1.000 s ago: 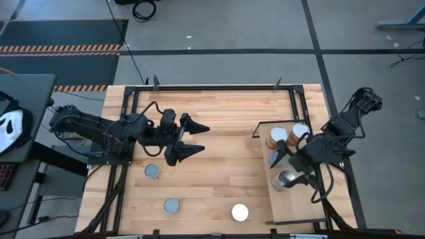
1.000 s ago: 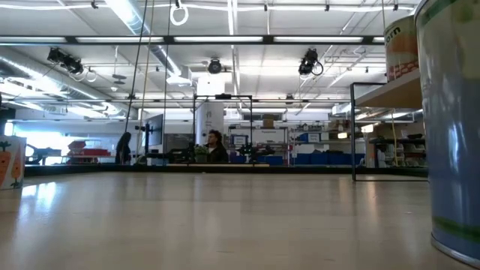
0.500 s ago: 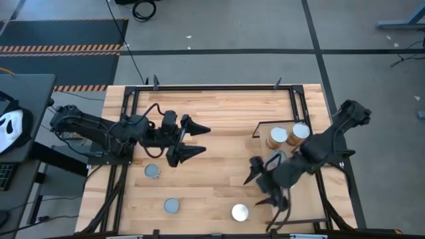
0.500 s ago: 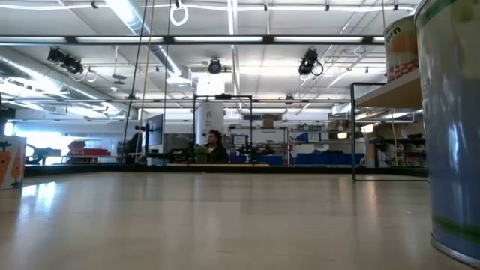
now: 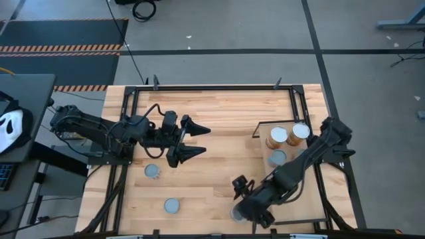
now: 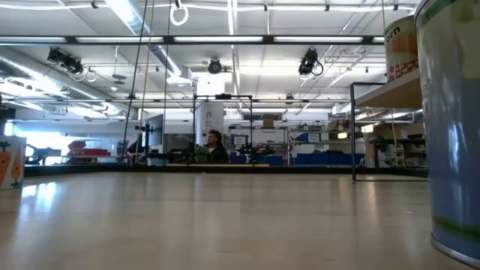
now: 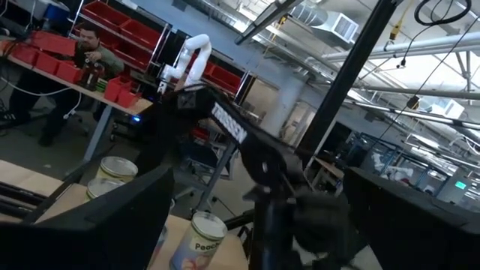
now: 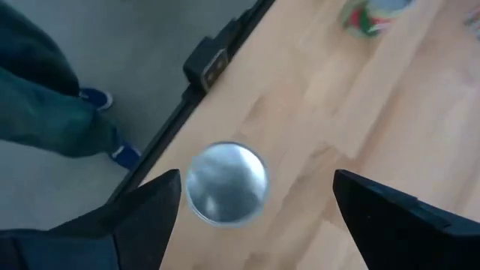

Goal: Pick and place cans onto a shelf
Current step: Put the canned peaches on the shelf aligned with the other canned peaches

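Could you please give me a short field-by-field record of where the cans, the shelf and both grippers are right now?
cans on shelf: four
cans on tabletop: two at the left, one near the front edge
shelf: pale board at the table's right side
right gripper: open, hovering above the front-edge can, not touching it
left gripper: open, waiting above the table's left-centre, holding nothing
person: seated beyond the table
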### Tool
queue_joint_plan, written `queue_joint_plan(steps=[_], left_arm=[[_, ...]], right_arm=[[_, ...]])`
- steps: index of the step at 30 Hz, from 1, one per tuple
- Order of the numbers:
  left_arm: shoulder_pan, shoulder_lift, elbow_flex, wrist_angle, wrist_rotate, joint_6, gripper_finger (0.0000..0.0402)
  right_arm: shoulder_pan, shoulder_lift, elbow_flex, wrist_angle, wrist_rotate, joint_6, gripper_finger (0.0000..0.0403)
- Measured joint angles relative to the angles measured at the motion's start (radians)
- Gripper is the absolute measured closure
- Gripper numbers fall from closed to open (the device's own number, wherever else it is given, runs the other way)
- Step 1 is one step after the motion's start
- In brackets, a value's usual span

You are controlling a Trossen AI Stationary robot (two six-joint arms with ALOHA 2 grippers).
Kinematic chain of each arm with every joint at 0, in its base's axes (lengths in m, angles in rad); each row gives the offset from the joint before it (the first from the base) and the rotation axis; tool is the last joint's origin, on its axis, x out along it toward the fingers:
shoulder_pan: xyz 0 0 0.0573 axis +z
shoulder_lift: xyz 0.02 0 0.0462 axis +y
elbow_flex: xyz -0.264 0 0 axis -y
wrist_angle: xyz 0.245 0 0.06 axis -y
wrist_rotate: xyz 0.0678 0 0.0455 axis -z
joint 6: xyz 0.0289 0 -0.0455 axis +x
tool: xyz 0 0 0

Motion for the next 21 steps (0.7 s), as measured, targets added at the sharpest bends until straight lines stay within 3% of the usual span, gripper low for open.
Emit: queue_joint_plan(steps=[11, 21], left_arm=[[0.000, 0.000, 0.000, 0.000, 0.000, 0.000, 0.0006], [0.000, 0.000, 0.000, -0.009, 0.000, 0.000, 0.0006]], right_arm=[[-0.003, 0.155, 0.000, 0.009, -0.073, 0.034, 0.0027], [-0.003, 0.180, -0.003, 0.002, -0.073, 0.070, 0.0024]])
